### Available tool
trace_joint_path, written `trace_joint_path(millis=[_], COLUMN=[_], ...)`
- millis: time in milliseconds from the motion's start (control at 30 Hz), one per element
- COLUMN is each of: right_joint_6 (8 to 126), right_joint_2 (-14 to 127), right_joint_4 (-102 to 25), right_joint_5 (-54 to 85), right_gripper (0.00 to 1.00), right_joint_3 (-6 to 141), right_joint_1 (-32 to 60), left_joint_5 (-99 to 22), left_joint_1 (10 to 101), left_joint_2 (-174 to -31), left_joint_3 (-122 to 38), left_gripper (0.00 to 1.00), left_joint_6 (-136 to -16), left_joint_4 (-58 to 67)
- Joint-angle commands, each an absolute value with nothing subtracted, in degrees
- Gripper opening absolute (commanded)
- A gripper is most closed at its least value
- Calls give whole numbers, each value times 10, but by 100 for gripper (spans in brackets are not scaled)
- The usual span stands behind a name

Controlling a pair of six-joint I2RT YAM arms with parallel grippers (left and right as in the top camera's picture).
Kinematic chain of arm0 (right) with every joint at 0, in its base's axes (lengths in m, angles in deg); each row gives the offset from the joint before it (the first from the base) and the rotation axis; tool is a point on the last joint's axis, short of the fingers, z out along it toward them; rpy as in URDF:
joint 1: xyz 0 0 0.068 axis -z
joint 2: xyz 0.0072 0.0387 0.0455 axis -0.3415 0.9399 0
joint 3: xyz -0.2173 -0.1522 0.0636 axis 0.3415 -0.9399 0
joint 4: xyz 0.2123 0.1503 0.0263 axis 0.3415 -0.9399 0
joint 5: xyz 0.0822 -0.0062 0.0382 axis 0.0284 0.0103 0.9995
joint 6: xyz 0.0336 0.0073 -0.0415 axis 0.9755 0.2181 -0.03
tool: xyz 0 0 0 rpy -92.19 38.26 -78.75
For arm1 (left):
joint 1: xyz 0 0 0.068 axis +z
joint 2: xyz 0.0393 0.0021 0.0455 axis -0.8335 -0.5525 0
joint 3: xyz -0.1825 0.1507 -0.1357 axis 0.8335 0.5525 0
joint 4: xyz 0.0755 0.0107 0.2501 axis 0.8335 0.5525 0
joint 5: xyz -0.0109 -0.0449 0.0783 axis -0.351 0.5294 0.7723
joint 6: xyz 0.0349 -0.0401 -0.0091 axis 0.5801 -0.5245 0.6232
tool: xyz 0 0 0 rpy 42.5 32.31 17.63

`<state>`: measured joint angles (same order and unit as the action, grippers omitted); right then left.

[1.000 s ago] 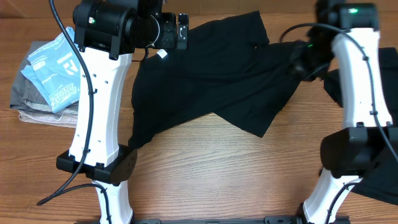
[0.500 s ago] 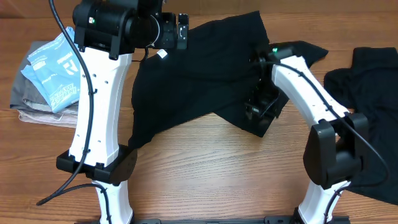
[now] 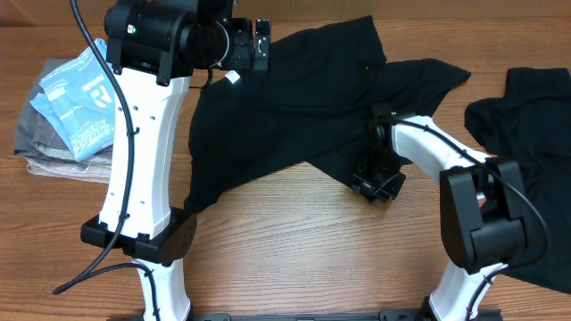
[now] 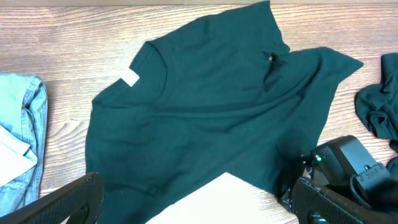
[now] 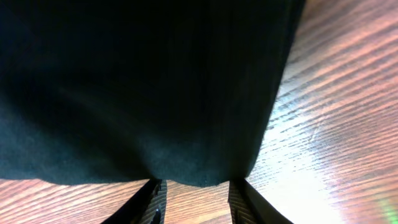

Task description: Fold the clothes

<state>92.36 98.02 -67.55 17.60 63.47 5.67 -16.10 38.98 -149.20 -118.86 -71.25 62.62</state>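
A black T-shirt point(image 3: 303, 116) lies spread and creased across the middle of the table, its white neck label point(image 3: 234, 78) at the upper left. In the left wrist view the T-shirt point(image 4: 211, 118) and its label point(image 4: 129, 78) show from above. My left gripper point(image 3: 260, 45) hangs high over the collar end, open and empty. My right gripper point(image 3: 376, 183) is low at the shirt's lower right corner. It is open point(image 5: 196, 202), with the fabric's edge point(image 5: 186, 124) just ahead of the two fingers.
A light-blue printed garment point(image 3: 80, 98) lies on grey and beige folded garments at the left edge; it also shows in the left wrist view point(image 4: 18, 137). More black cloth point(image 3: 526, 116) lies crumpled at the right. Bare wood runs along the front.
My right arm has swung in from the far right and come down at the shirt's lower right corner. The left arm and the shirt have not moved.
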Motion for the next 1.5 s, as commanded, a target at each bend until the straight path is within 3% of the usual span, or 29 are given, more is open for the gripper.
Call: trace_joint_path(millis=[0,67,433,800,867,1000,1133,1467], right_joint_6=[938,938,908,921,929,936,936,935], right_joint_2=[980,980,979,979,979,979,979,979], right_joint_4=[-637,-629,-647,-627,-622,-618,-620,-629], right_joint_5=[154,154,206,203,204,209,216,202], right_gripper=[43,46,45,44,39,15,4,4], right_joint_3=[597,590,593,586,582,578,578,578], right_joint_1=[70,77,148,146,145,145,145,144], left_joint_5=[-161,-161,-161,-161,-161,-161,-161,-161], left_joint_1=[392,392,392,392,392,392,392,392], left_joint_2=[-1483,-1483,-1483,-1483,-1483,-1483,-1483,-1483], left_joint_3=[-1190,-1190,-1190,-1190,-1190,-1190,-1190,-1190], left_gripper=[100,100,100,100,100,100,100,100], left_joint_6=[-716,-716,-716,-716,-716,-716,-716,-716], left_joint_4=[626,626,626,626,626,626,626,626])
